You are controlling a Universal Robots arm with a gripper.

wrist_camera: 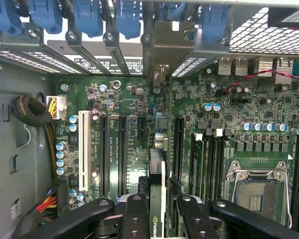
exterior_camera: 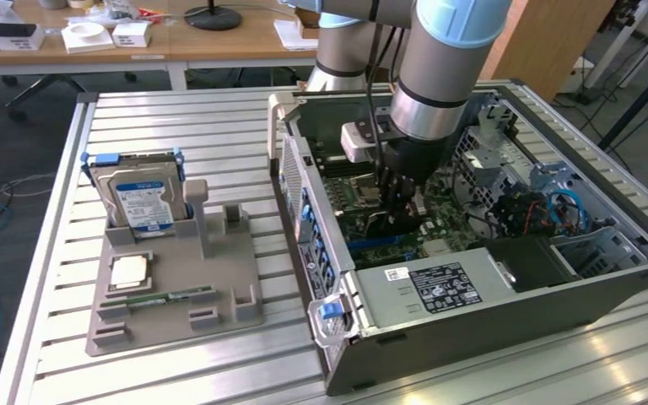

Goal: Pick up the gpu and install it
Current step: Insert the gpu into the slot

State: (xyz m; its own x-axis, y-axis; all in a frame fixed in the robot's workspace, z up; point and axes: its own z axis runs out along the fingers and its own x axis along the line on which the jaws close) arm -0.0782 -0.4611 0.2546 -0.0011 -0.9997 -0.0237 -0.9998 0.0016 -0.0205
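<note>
The gripper (exterior_camera: pixel 400 207) is reaching down into the open case (exterior_camera: pixel 471 291) at the centre of the exterior view. In the wrist view its fingers (wrist_camera: pixel 134 214) are standing partway closed and pinching the gpu (wrist_camera: pixel 157 179), one on each flat side. The card is standing on edge over the motherboard (wrist_camera: pixel 114 94), its far end toward the blue clips (wrist_camera: pixel 87 17). Whether it is seated in a slot is unclear. The hard drive (exterior_camera: pixel 138 198) is sitting upright in the grey holder (exterior_camera: pixel 178 316) toward the exterior view's left.
</note>
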